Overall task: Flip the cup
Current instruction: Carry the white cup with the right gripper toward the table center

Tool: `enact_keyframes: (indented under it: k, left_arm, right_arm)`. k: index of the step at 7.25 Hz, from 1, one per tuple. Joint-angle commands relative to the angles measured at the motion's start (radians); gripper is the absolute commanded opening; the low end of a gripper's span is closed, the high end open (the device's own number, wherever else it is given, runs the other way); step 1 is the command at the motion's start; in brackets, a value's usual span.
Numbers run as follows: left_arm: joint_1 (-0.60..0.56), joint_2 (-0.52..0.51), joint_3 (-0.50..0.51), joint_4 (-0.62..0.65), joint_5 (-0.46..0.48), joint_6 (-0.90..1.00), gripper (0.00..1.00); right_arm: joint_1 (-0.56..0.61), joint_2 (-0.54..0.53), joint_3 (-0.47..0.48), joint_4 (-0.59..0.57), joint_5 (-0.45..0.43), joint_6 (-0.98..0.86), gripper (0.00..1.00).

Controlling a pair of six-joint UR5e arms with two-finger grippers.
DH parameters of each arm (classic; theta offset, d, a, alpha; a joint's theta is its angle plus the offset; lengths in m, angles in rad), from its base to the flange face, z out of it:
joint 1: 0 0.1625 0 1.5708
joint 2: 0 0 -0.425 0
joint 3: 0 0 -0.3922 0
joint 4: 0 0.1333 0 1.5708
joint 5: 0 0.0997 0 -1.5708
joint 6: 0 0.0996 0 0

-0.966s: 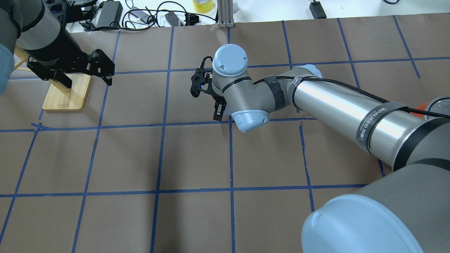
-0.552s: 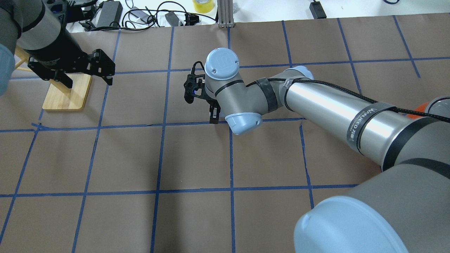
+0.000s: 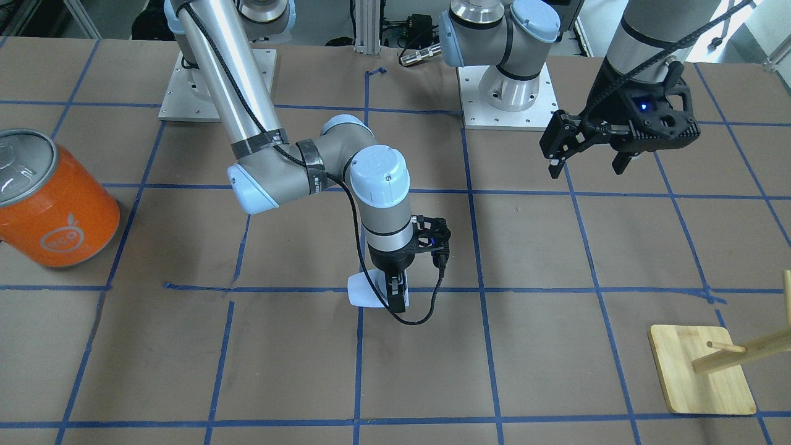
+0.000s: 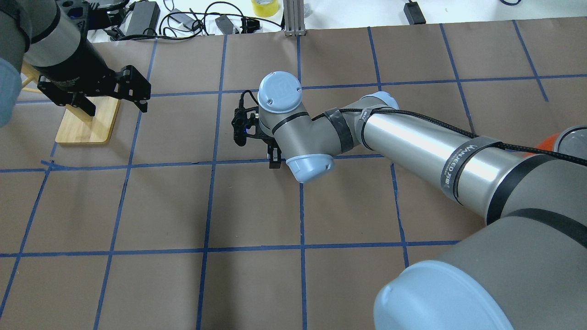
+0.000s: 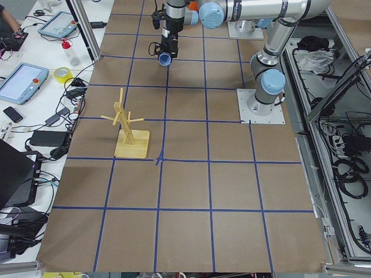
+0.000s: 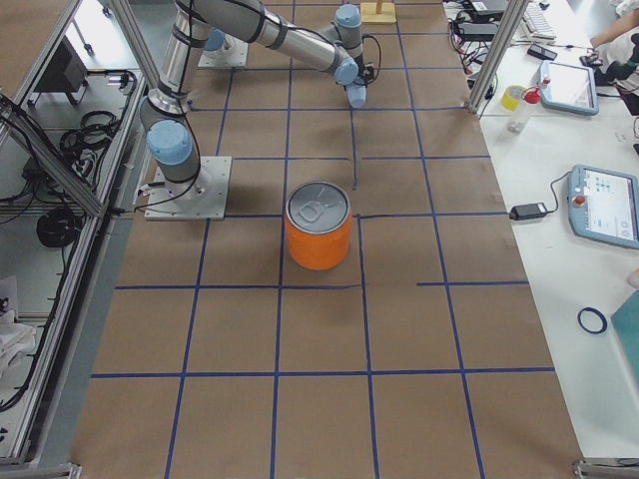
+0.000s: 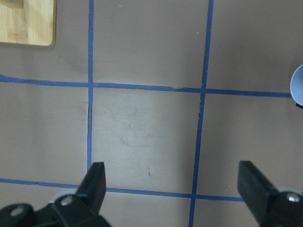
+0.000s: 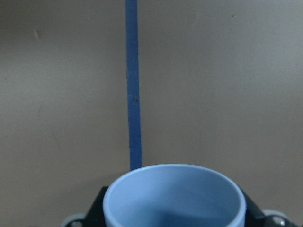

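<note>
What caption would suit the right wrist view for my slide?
Right claw gripping the pale blue cup, mouth toward the camera, with brown paper and one blue tape line beyond.

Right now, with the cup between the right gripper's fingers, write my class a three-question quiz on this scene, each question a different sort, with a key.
1. True or false: the left gripper is shut on the cup.
2. Which gripper holds the cup? A. the left gripper B. the right gripper C. neither
3. Short answer: which large object stands upright near the robot's right end of the table?

Key
1. False: the left gripper is open and empty.
2. B
3. The orange can.
</note>
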Motion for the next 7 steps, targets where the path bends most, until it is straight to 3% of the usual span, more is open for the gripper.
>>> enact_keyframes:
  k: [1,3,4,5,7]
  left_arm:
    - [0.000,0.000,0.000,0.000,0.002,0.001,1.00]
    - [0.002,0.002,-0.005,0.002,0.004,0.001,1.00]
    - [0.002,0.002,-0.008,0.003,0.004,-0.001,1.00]
    - [0.002,0.002,-0.009,0.003,0.007,0.001,1.00]
    - [0.003,0.002,-0.009,0.003,0.007,-0.001,1.00]
  right_arm:
    - [0.002,0.014,-0.001,0.000,0.000,0.000,0.28]
    - [0.004,0.012,-0.001,-0.002,0.000,-0.002,0.47]
    - [0.005,0.015,0.001,-0.002,0.000,0.000,0.82]
    - [0.007,0.018,0.001,-0.014,0.000,0.000,0.99]
    - [0.007,0.011,-0.001,-0.036,0.002,-0.017,1.00]
